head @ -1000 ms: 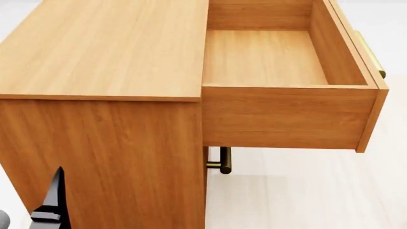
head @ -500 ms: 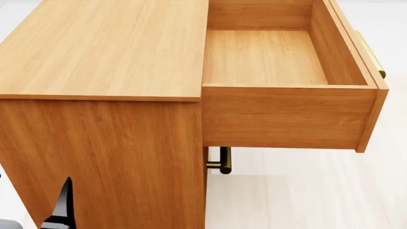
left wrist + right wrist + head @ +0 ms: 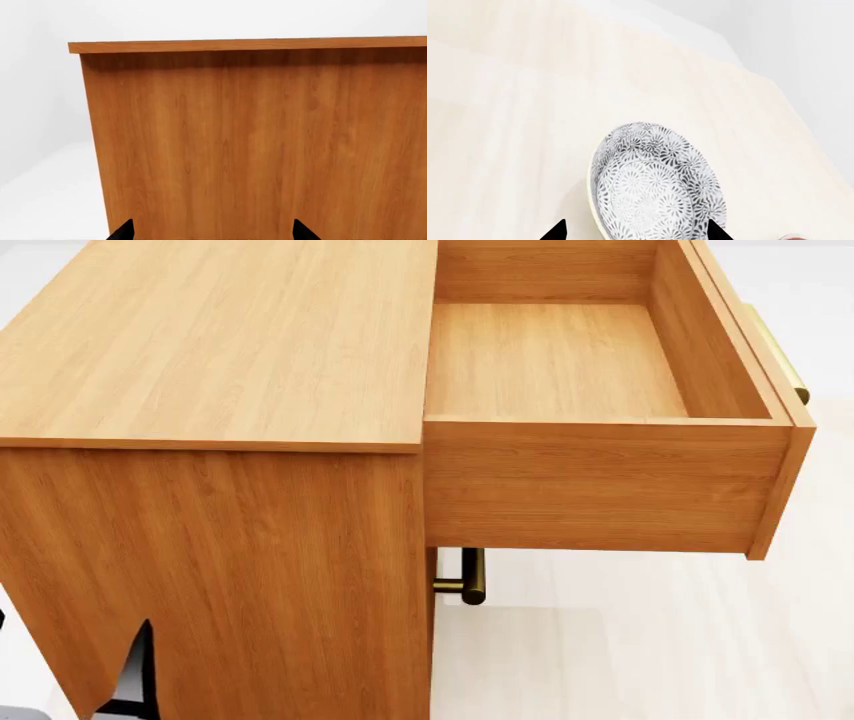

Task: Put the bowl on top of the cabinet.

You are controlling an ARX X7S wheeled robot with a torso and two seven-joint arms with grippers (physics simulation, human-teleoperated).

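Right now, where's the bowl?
Only the right wrist view shows the bowl: on a pale surface, between the right end effector fingertips. It's absent from the head view.

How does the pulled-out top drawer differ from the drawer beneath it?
The top drawer is pulled fully out, its empty wooden inside exposed; the lower drawer sits closed, mostly hidden beneath it. The top drawer's handle shows as a long bar, the lower handle only as an end. Both handles are brass.

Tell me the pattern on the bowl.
The bowl is white, covered inside with a fine grey speckle; the right wrist view shows it best.
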